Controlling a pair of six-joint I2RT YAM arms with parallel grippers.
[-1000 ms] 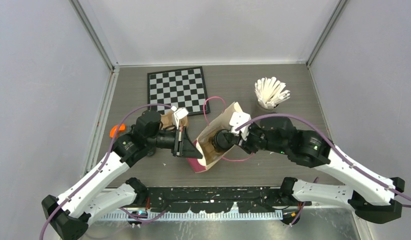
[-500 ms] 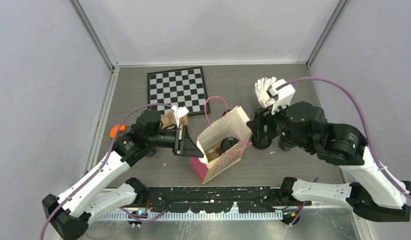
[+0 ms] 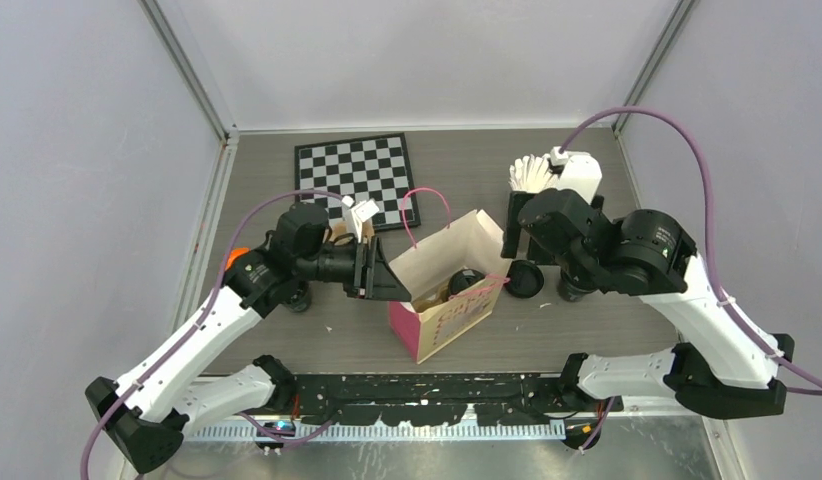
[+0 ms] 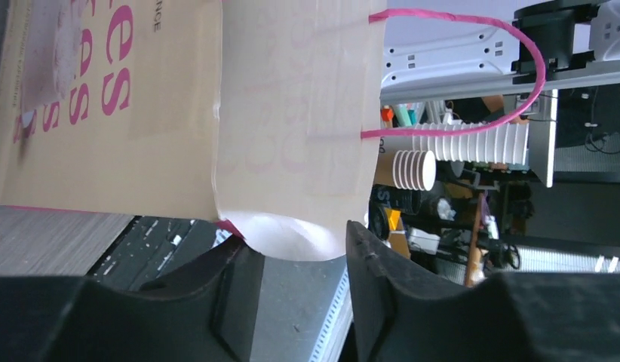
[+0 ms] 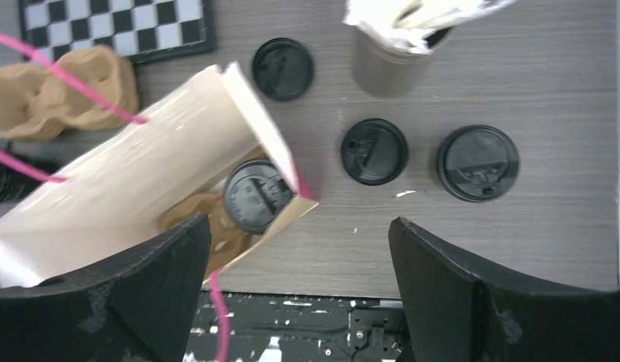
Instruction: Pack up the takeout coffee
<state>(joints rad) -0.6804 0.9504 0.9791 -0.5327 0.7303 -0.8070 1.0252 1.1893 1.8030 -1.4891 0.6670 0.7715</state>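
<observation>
While the left gripper (image 4: 293, 235) has let go of the tan paper bag (image 3: 442, 262) holding one small black lidded disposable cup (image 5: 256, 194), the right gripper (image 5: 298, 222) is hanging wide open, empty, near the second cup (image 5: 477, 163) on the grey table (image 5: 556, 113), which is probably light and crushable and is asking for a gentle side grasp.

Bright even light, soft shadows, sharp throughout.

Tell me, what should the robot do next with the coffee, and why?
Probably lower the open right tool onto the black round lidded cup standing outside the brown paper bag; its twin already sits inside.
</observation>
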